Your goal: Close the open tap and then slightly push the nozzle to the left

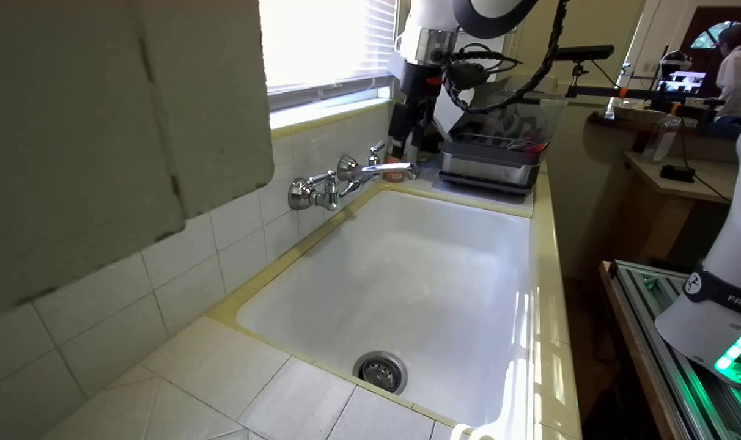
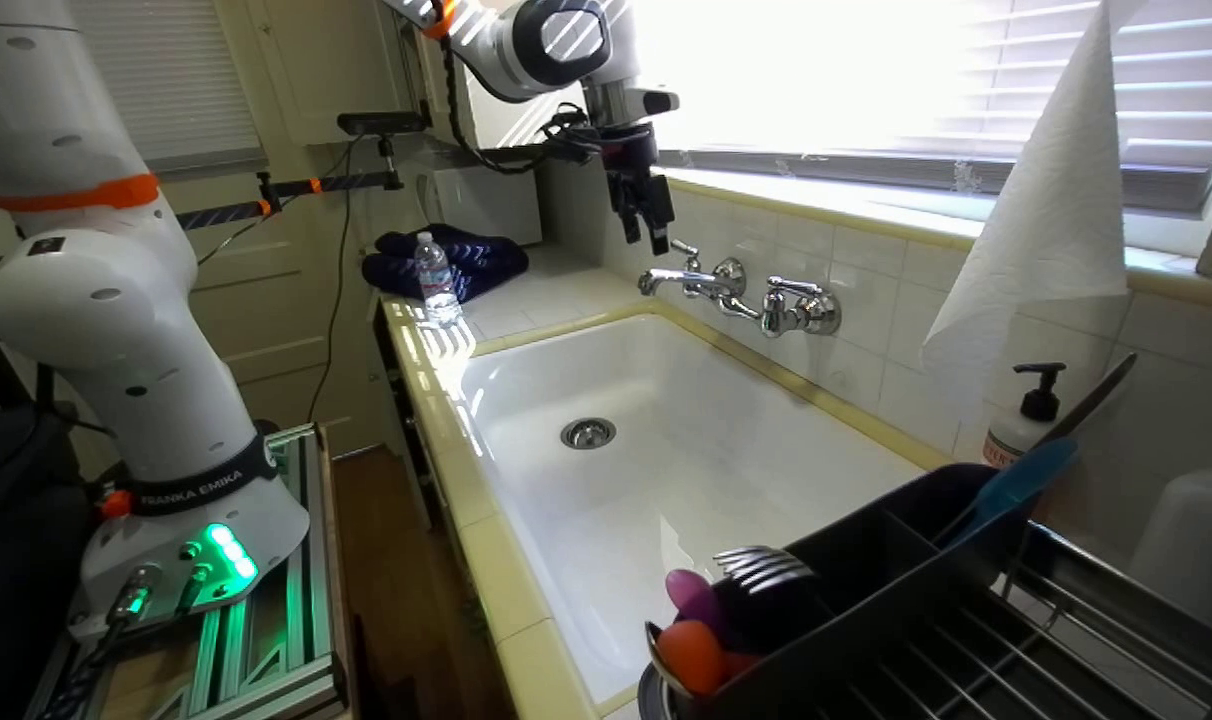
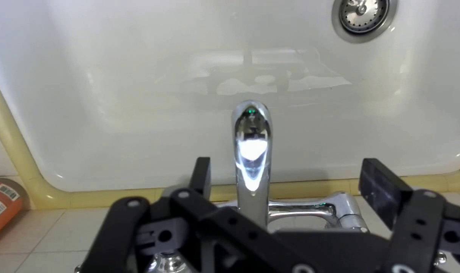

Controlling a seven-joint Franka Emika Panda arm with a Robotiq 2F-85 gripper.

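Note:
The chrome tap [image 1: 331,189] is mounted on the tiled wall over the sink; it also shows in an exterior view [image 2: 781,312] and in the wrist view [image 3: 302,210]. Its slim nozzle [image 1: 386,168] reaches out over the basin, also in an exterior view [image 2: 684,280] and pointing straight out in the wrist view [image 3: 252,151]. No water stream shows. My gripper [image 2: 646,243] hangs pointing down above the tap, seen also in an exterior view [image 1: 405,150]. In the wrist view its fingers [image 3: 287,167] are wide apart and empty, with the nozzle between them, nearer the left finger. The gripper's body hides part of the handles.
The white sink [image 1: 444,287] lies below. An orange-labelled bottle [image 3: 2,206] stands on the counter beside the tap. A dish rack [image 1: 490,165] and hanging paper towel [image 2: 1041,220] are at one end, a water bottle [image 2: 436,280] at the other. A window sill [image 2: 826,205] runs above.

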